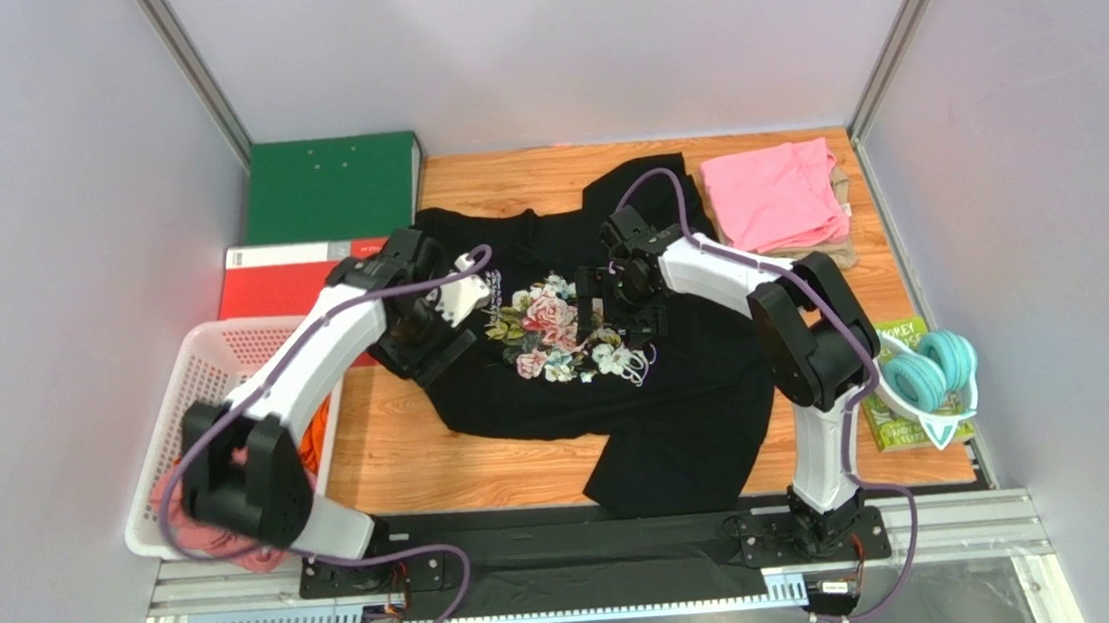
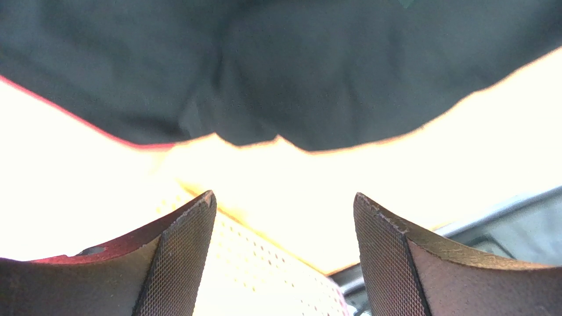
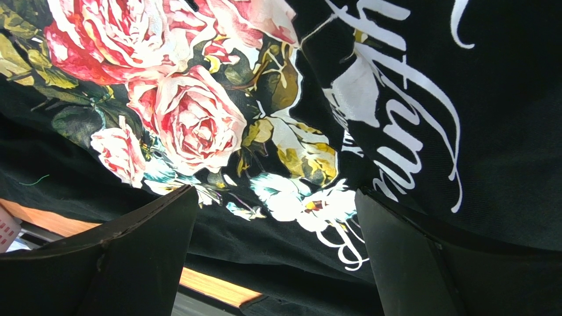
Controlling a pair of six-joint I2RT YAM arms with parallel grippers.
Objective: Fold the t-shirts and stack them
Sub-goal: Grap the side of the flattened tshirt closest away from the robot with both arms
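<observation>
A large black t-shirt (image 1: 645,409) with a pink-rose print (image 1: 562,326) and white script lies spread over the middle of the table. My left gripper (image 1: 428,345) hovers at its left edge, open, with nothing between its fingers (image 2: 191,250); the left wrist view shows black cloth (image 2: 277,72) ahead. My right gripper (image 1: 608,299) hangs open just above the rose print (image 3: 191,112), holding nothing. A folded pink t-shirt (image 1: 774,195) rests at the back right on a beige one (image 1: 845,249). Orange cloth (image 1: 318,430) and dusty-rose cloth (image 1: 219,540) lie in the basket.
A white mesh basket (image 1: 204,365) stands at the left table edge. A green binder (image 1: 331,188) and a red binder (image 1: 279,276) lie at the back left. A teal coiled bundle (image 1: 935,369) and a green packet (image 1: 902,424) sit at the right edge. Walls enclose three sides.
</observation>
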